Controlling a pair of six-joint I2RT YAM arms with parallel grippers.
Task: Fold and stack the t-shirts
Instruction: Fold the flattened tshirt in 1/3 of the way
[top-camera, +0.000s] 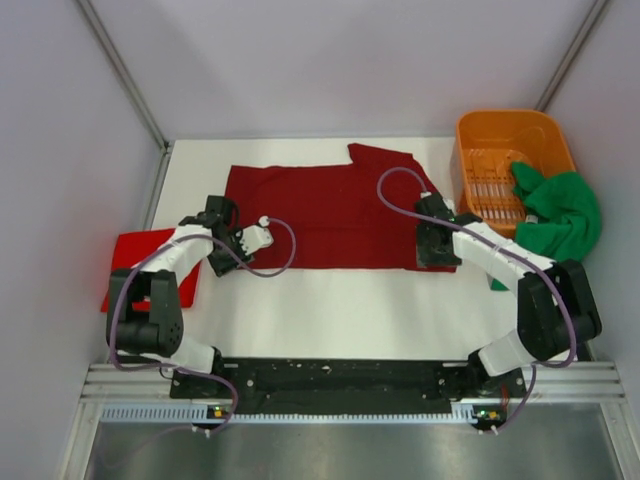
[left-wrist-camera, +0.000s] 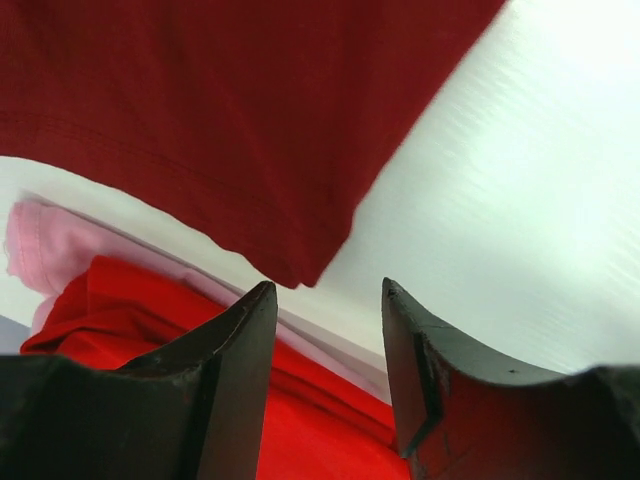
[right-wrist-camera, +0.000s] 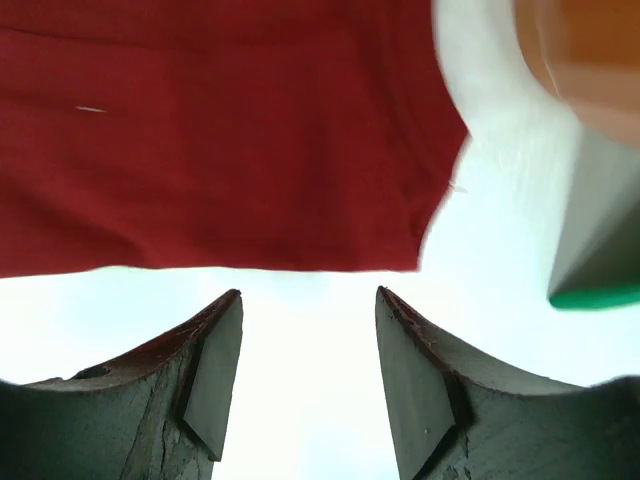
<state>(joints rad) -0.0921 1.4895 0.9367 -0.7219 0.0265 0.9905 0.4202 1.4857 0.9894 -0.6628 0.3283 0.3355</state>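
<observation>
The left hand (left-wrist-camera: 325, 290) and right hand (right-wrist-camera: 308, 292) gape empty at the maroon shirt's (top-camera: 330, 215) near corners. Uneven pinches would skew the fold, and the left hand might snag the red shirt (left-wrist-camera: 110, 320) beside it.

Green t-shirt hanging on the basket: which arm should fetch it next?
Right, probably. The green t-shirt hangs over the orange basket on the right arm's side; the right gripper is open and empty. The left gripper sits across the maroon t-shirt.
</observation>
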